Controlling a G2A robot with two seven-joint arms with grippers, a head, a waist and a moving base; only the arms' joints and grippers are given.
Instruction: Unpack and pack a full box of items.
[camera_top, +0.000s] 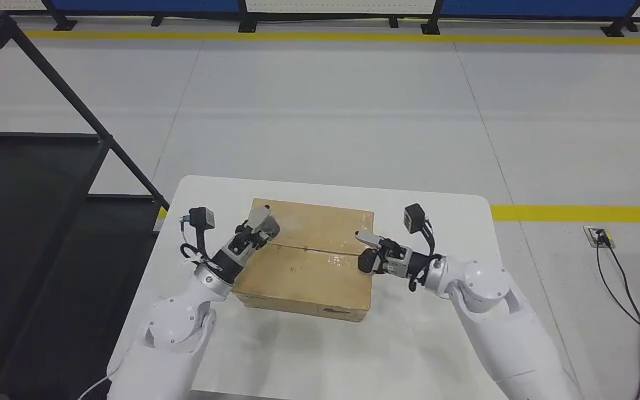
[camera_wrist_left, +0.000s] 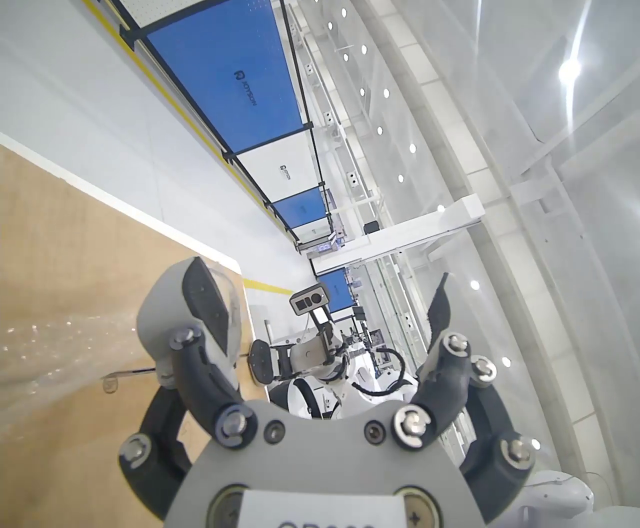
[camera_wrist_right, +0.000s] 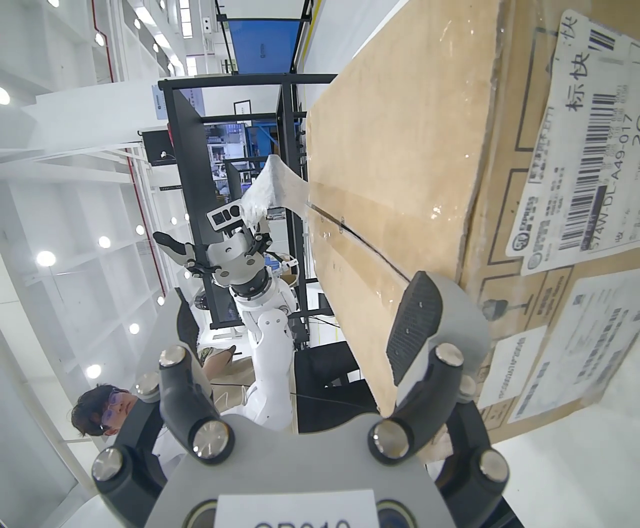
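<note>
A closed cardboard box (camera_top: 310, 255) lies on the white table (camera_top: 420, 340), its top flaps meeting at a middle seam (camera_wrist_right: 360, 240). My left gripper (camera_top: 260, 222) hovers over the box's left edge, jaws wide open (camera_wrist_left: 320, 300). A strip of clear tape (camera_wrist_right: 272, 185) rises from the seam and clings to one of its fingers (camera_wrist_left: 205, 300). My right gripper (camera_top: 365, 243) is at the box's right edge, open (camera_wrist_right: 300, 325), with one finger (camera_wrist_right: 417, 325) against the top corner. Nothing lies between either pair of fingers.
Shipping labels (camera_wrist_right: 590, 165) cover the box's right side. A black metal rack (camera_top: 60, 200) stands left of the table. The table has bare room in front of and right of the box.
</note>
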